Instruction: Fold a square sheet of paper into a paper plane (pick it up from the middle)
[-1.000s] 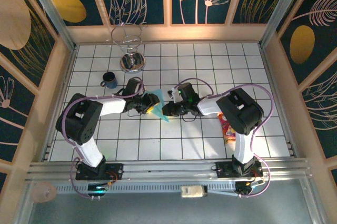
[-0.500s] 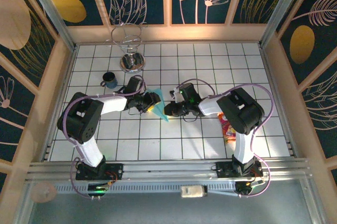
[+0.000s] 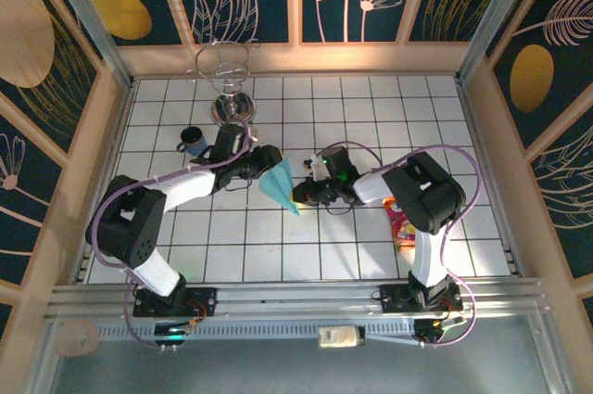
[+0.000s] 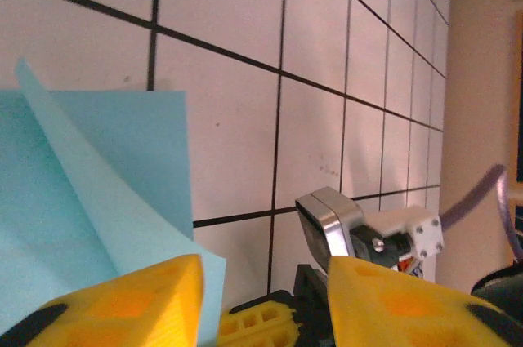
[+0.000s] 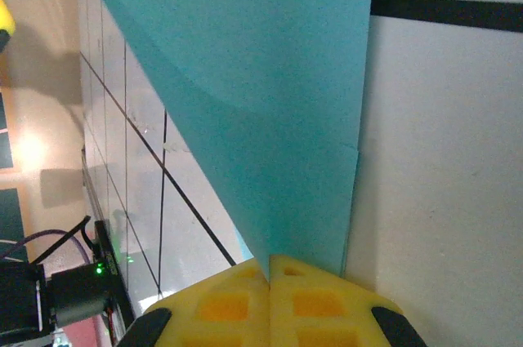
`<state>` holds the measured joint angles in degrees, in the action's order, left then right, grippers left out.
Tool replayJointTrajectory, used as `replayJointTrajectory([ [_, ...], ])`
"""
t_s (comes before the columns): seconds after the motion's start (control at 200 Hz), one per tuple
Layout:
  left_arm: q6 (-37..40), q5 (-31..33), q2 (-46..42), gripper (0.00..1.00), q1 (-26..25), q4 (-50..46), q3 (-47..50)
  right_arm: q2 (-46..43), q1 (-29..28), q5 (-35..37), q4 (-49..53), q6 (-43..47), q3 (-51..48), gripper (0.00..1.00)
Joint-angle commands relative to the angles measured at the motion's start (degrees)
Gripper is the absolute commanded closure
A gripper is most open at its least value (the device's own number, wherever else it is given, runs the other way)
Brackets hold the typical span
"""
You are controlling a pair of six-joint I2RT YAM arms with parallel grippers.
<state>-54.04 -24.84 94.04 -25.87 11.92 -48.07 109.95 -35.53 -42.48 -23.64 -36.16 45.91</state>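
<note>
The light-blue sheet of paper, folded into a pointed paper plane (image 3: 278,188), stands off the tiled floor in the middle with its tip toward the near side. My right gripper (image 3: 302,193) is shut on its right edge; in the right wrist view the yellow fingertips (image 5: 270,264) meet on the paper plane (image 5: 261,118). My left gripper (image 3: 267,162) is at the paper's far left corner. In the left wrist view its jaws (image 4: 265,286) are open with nothing between them, and the paper plane (image 4: 90,192) lies beside the left finger (image 4: 122,306).
A blue mug (image 3: 193,141) and a wire stand on a silver base (image 3: 230,107) are at the back left. An orange-red snack packet (image 3: 400,224) lies on the floor in the bend of the right arm. Wooden walls close the tiled floor on three sides.
The right gripper's jaws have closed on the paper's edge. The left arm has stretched out toward the far side, its jaws have narrowed, and the folded paper now shows more fully from above.
</note>
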Motion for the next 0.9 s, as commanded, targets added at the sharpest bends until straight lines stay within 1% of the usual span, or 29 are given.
replayJointTrajectory([
  [0.0, -1.44, -4.02, -0.23, 0.64, 0.21, 7.65, 3.54, 1.34, 0.74, -1.8, -1.89, -1.52, -1.48, 0.97],
  [0.105, -3.29, -5.62, 0.64, 0.71, 0.2, 11.77, 5.58, 1.43, 0.92, -1.99, -2.75, -1.98, -1.79, 0.97],
  [0.19, -4.52, -6.64, 1.76, 0.73, 0.28, 14.12, 6.86, 1.41, 1.0, -2.07, -2.95, -1.98, -1.88, 0.97],
  [0.36, -6.34, -8.74, 3.86, 0.73, 0.2, 16.9, 7.21, 1.59, 1.1, -1.99, -2.58, -1.76, -1.64, 0.96],
  [0.41, -6.81, -9.29, 6.02, 0.73, 0.2, 17.72, 6.99, 1.74, 1.1, -1.95, -2.43, -1.72, -1.62, 0.96],
  [0.691, -7.66, -11.34, 9.47, 0.74, 0.12, 18.78, 5.45, 1.77, 1.16, -1.48, -2.11, -1.55, -1.67, 0.95],
  [0.786, -7.58, -11.29, 9.93, 0.74, 0.12, 18.39, 4.99, 1.68, 1.16, -1.13, -1.52, -1.22, -1.53, 0.92],
  [0.896, -7.23, -10.85, 10.72, 0.74, 0.14, 16.73, 4.45, 0.87, 1.18, -1.06, -0.97, -0.41, -1.35, 0.87],
])
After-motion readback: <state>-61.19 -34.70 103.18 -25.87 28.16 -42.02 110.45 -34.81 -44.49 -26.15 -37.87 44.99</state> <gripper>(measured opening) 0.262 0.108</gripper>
